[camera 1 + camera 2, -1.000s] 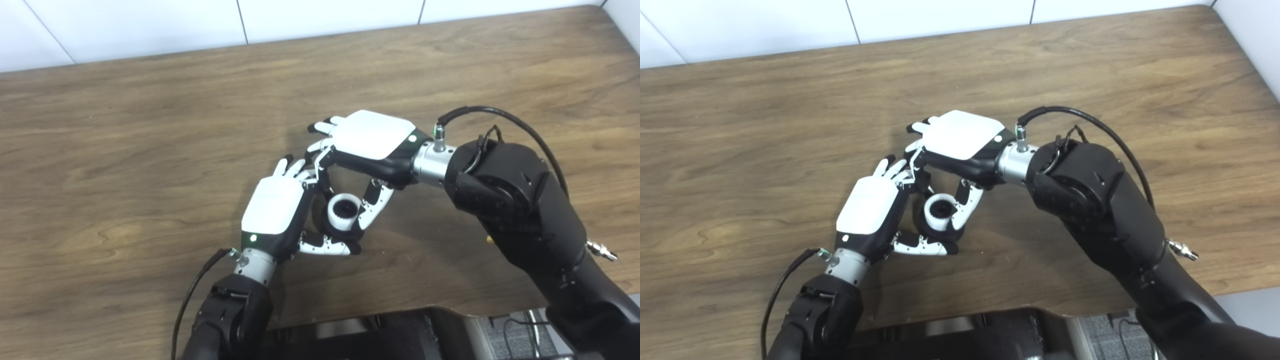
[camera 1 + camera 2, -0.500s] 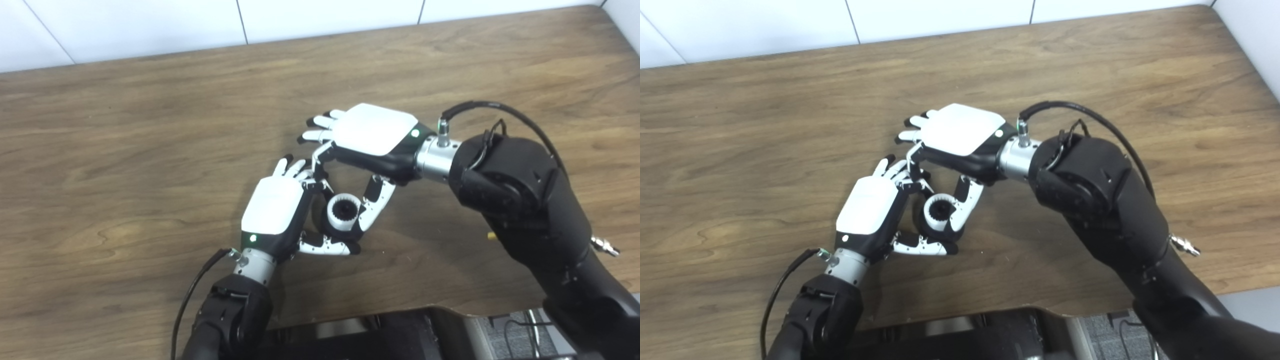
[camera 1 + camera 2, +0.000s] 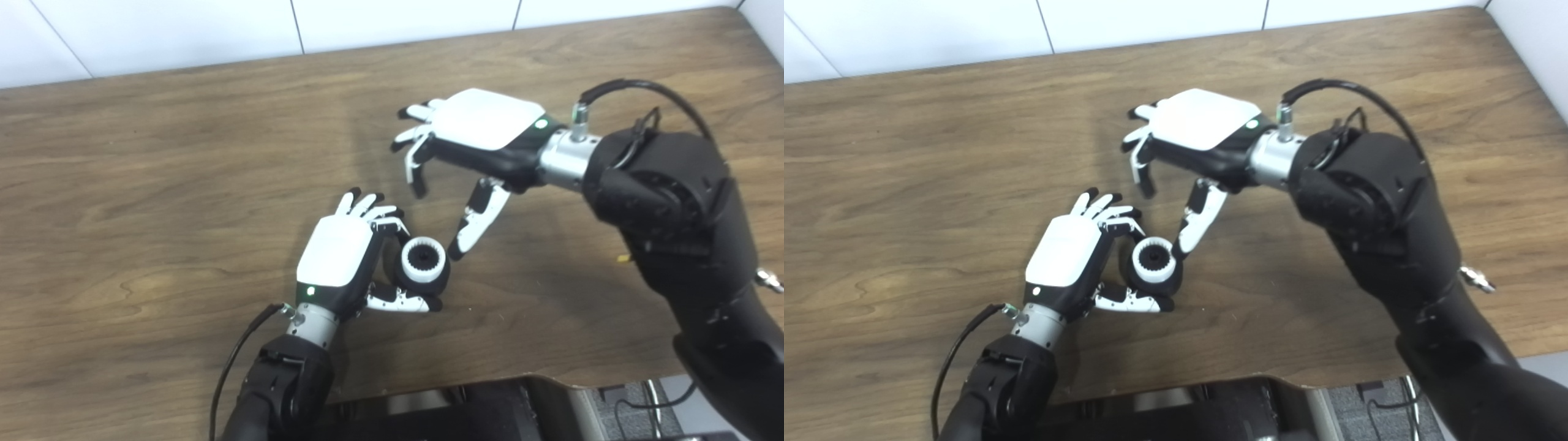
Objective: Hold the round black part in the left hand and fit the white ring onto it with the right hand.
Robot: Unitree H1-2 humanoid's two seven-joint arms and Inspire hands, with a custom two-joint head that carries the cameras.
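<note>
Left eye view: a brown wooden tabletop (image 3: 153,159) seen from above, with a white tiled wall (image 3: 184,30) along its far edge. Near the middle, the left robot hand (image 3: 343,257) comes in from the near left and grasps the round black part (image 3: 438,278) between curled fingers and thumb, low over the tabletop. The white ring (image 3: 421,262) sits on top of the black part, its toothed inner opening facing upward, so its axis runs roughly vertical. The right robot hand (image 3: 478,131) is above and to the far right of the ring, released, fingers spread and holding nothing. Its extended thumb points down towards the ring, the tip just beside the black part's right edge; whether it touches cannot be told.

Right eye view: the same scene from slightly to the right. The left robot hand (image 3: 1069,254) clasps the round black part (image 3: 1170,283), with the white ring (image 3: 1154,260) seated on it. The right robot hand (image 3: 1197,125) hangs empty, apart from the ring on its far right side. The left hand is plainly the nearer one. Judging by this, the ring looks already fitted, so any further press would come from the far right, downward along the ring's vertical axis.
</note>
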